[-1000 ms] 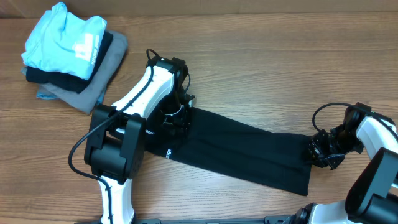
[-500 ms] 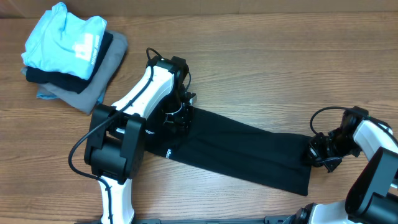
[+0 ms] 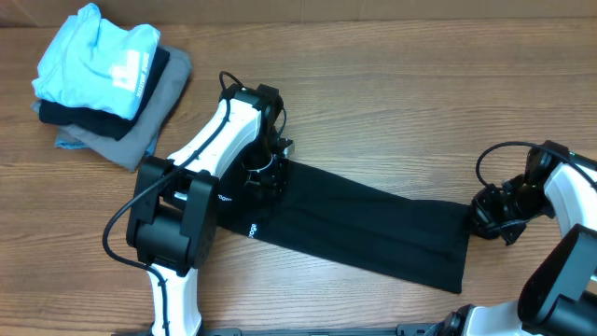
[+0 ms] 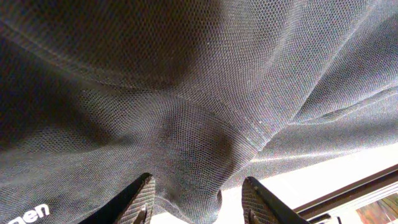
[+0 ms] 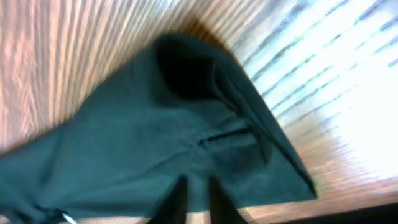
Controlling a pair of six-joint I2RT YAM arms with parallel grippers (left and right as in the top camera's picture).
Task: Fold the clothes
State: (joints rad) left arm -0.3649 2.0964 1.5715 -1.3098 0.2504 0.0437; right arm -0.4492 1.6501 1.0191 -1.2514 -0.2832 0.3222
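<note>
The black shirt (image 3: 364,229) lies folded into a long strip across the table, with a small white mark near its left end. My left gripper (image 3: 264,182) is on the strip's left end. In the left wrist view its fingers (image 4: 202,202) are spread apart with a bulge of the mesh fabric (image 4: 186,93) hanging between them. My right gripper (image 3: 487,217) is at the strip's right end. In the blurred right wrist view its fingers (image 5: 198,186) are nearly together over the shirt's edge (image 5: 137,143), not holding it.
A stack of folded clothes sits at the back left: a light blue shirt with white print (image 3: 98,56) on top of a dark garment and a grey one (image 3: 154,112). The wooden table (image 3: 392,112) lies bare behind the strip.
My right gripper has moved right and slightly back at the shirt's right end. The left arm and the rest of the shirt have not moved.
</note>
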